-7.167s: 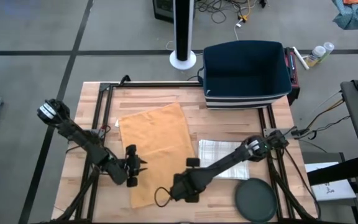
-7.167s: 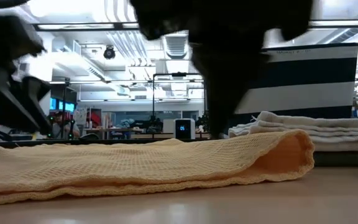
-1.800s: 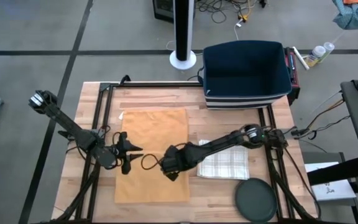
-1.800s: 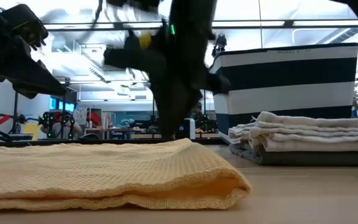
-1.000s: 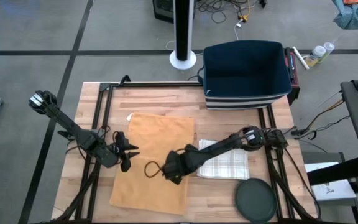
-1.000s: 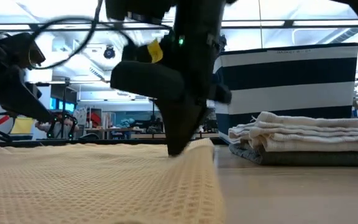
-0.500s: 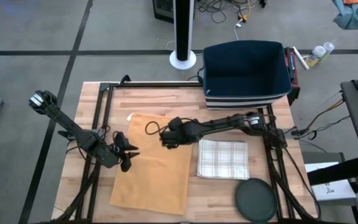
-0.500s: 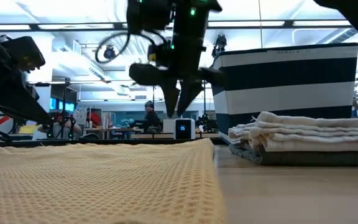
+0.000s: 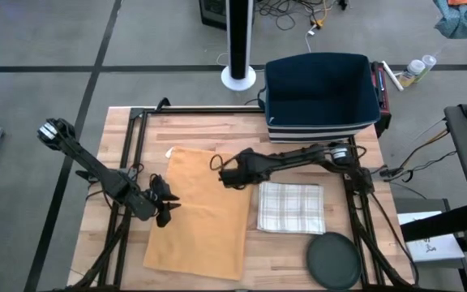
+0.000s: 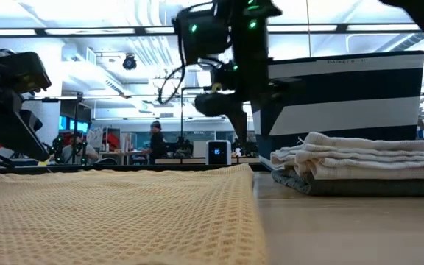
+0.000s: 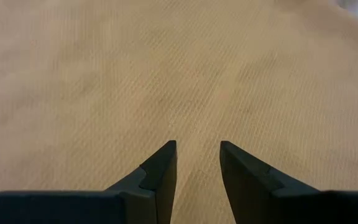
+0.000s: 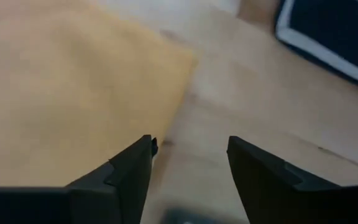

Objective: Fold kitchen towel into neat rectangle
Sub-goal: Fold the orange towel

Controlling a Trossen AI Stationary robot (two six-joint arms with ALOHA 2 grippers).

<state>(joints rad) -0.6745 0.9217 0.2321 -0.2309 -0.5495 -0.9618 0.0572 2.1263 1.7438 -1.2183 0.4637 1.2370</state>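
Note:
The yellow kitchen towel point(image 9: 205, 212) lies spread flat on the wooden table as a long rectangle, also seen in the low view point(image 10: 116, 213). My left gripper point(image 9: 167, 212) is over its left edge, open, with towel weave below its fingers point(image 11: 197, 155); I see no touch. My right gripper point(image 9: 227, 174) hangs open above the towel's right edge near the far end. In its wrist view point(image 12: 188, 155) one finger is over the towel point(image 12: 55, 93) and the other over bare wood. In the low view it point(image 10: 235, 118) is well clear of the cloth.
A folded checked towel point(image 9: 292, 207) lies right of the yellow one and shows as a stack in the low view point(image 10: 359, 162). A dark striped basket point(image 9: 323, 97) stands at the far right. A dark round disc point(image 9: 335, 261) sits at the near right.
My right gripper has lifted off the middle of the towel's right side, gone toward the table's far edge, rolled about its wrist and opened. The towel has shifted a little nearer and now lies flat.

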